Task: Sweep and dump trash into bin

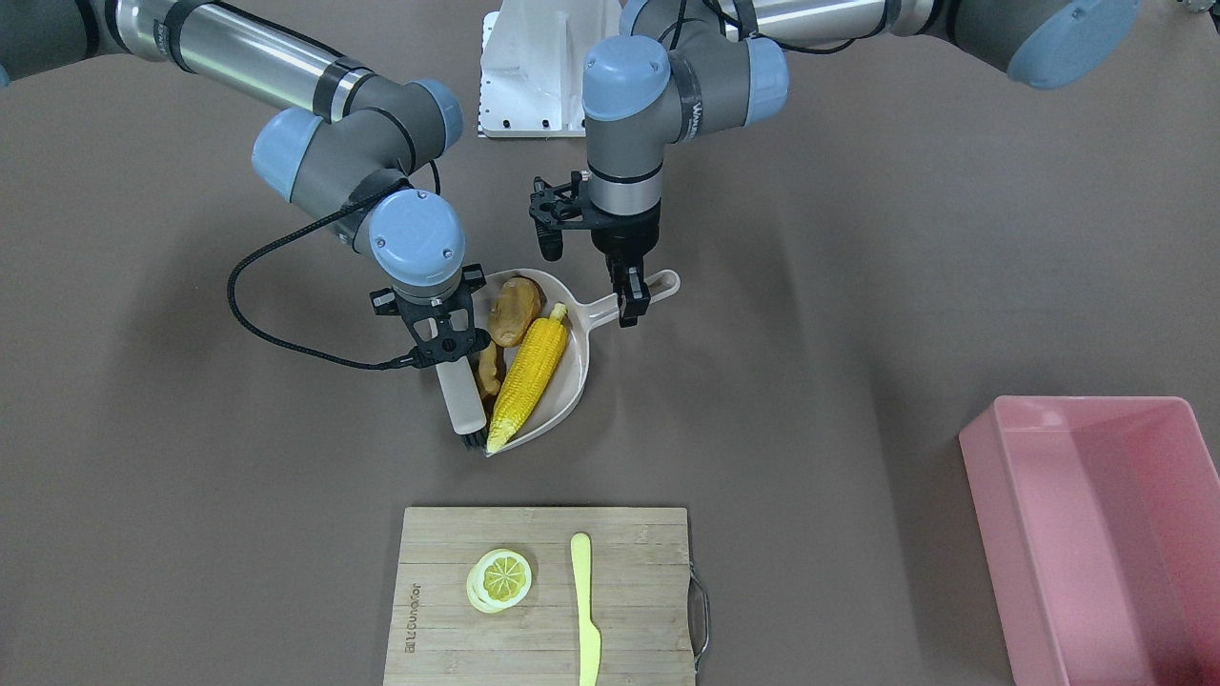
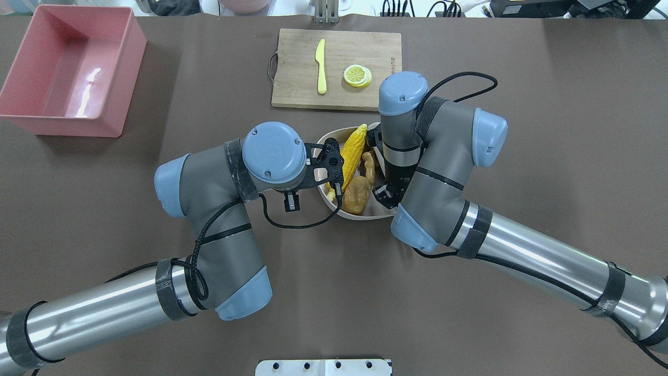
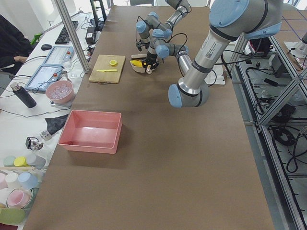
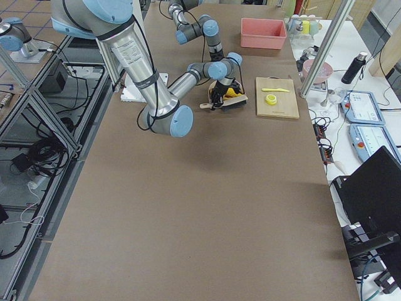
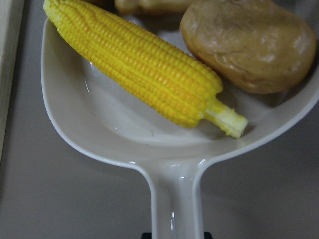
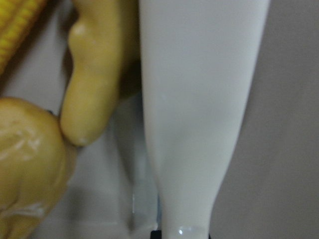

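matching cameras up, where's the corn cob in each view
Front-facing: corn cob at centre, in the dustpan.
Overhead: cob at centre, slanted.
Exterior left: cob, tiny yellow speck, top, far.
Exterior right: cob, small, upper middle.
Left wrist: cob diagonal across the upper half.
Right wrist: cob only in the top left corner.
Shared landmark: the dustpan under it.

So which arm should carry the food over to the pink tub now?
Left. The left gripper grips the dustpan handle, the food lies in it, and the tub sits on that side. The right gripper holds the brush.
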